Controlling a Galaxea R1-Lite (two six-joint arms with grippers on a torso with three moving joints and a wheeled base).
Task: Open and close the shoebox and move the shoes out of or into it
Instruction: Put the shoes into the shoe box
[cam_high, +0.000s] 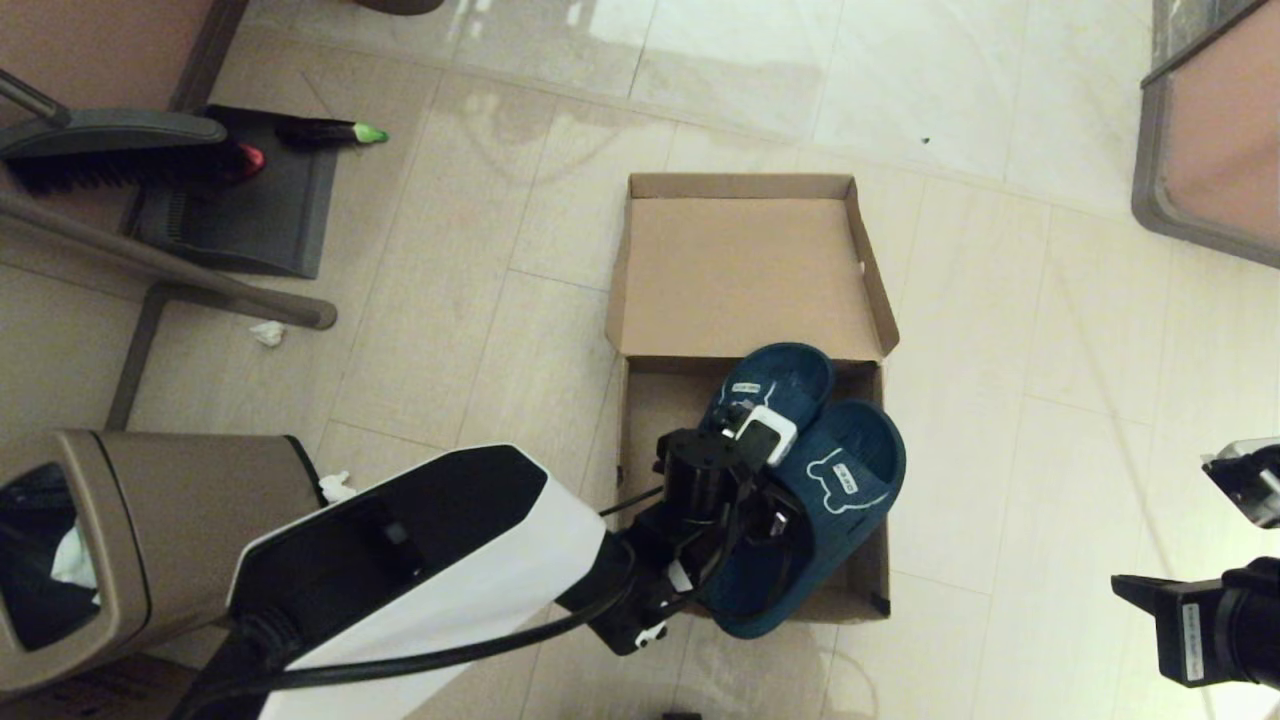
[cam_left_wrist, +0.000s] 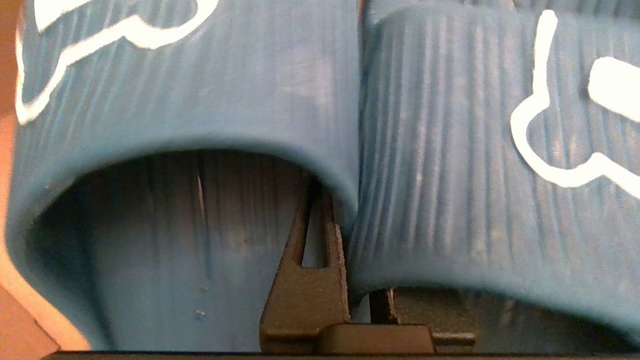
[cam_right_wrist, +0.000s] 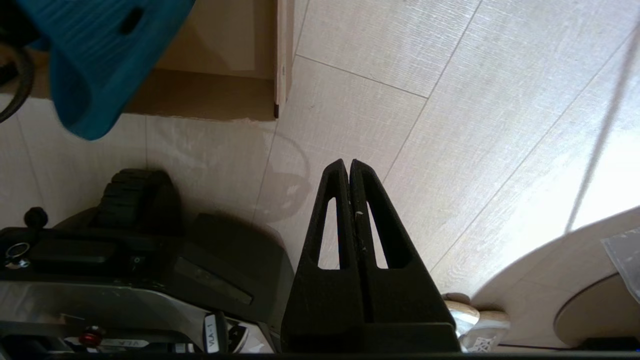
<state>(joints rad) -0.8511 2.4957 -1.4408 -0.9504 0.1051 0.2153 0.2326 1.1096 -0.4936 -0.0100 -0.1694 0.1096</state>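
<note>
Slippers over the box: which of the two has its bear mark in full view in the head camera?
The slipper nearer the robot's right side; its bear outline shows whole. The other slipper, farther toward the shoebox lid, has its strap partly hidden by the left gripper.

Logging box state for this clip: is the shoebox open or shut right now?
Open. The shoebox has its lid folded back, bare inside facing up, while the left gripper holds the shoes over it.

only one marking reads clearly — "vla-1" on a small white tag (cam_right_wrist: 214, 336) fixed to the robot's base (cam_right_wrist: 150, 280). the pale printed patches on the shoes (cam_high: 800, 480) — beside the bear outlines — stay too small to read.
</note>
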